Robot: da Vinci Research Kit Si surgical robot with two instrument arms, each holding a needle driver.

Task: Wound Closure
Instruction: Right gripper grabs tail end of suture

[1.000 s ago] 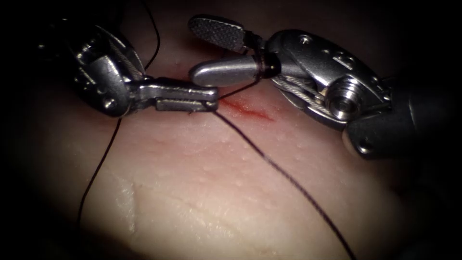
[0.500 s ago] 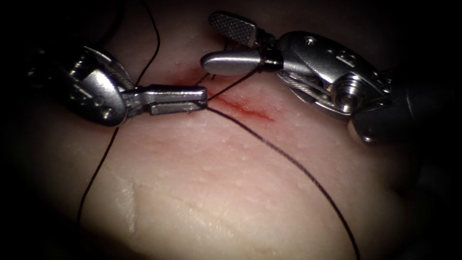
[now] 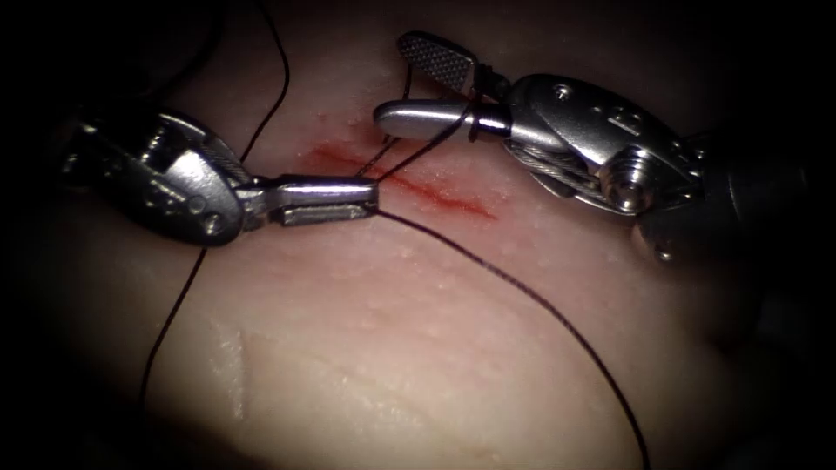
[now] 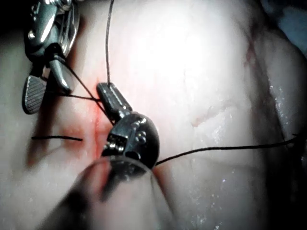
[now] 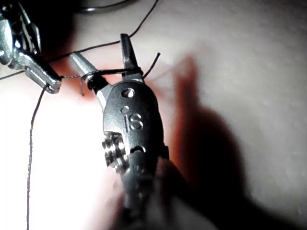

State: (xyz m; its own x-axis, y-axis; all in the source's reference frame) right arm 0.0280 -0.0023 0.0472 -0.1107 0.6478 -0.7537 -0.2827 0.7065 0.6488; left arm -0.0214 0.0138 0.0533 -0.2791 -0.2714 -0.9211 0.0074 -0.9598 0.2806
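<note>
Dark thread (image 3: 522,292) is wrapped around the base of the right tool (image 3: 416,87), whose jaws stand spread and hold nothing. The left tool (image 3: 370,198), jaws pressed together, pinches thread at its tip, just beside the red-stained cut (image 3: 435,196) in the tissue (image 3: 392,348). No needle that I can pick out. Risk: the wraps could slide off the spread jaws if the strand slackens.

Take the cut (image 3: 409,183) in the tissue (image 3: 392,331) as your mark. Your left tool (image 3: 370,198) lies just left of it, tips at its near edge, closed on the thread (image 3: 522,292). Your right tool (image 3: 405,87) sits behind it, jaws apart, thread wound round their base. From the cut, thread trails toward you and rightward.
</note>
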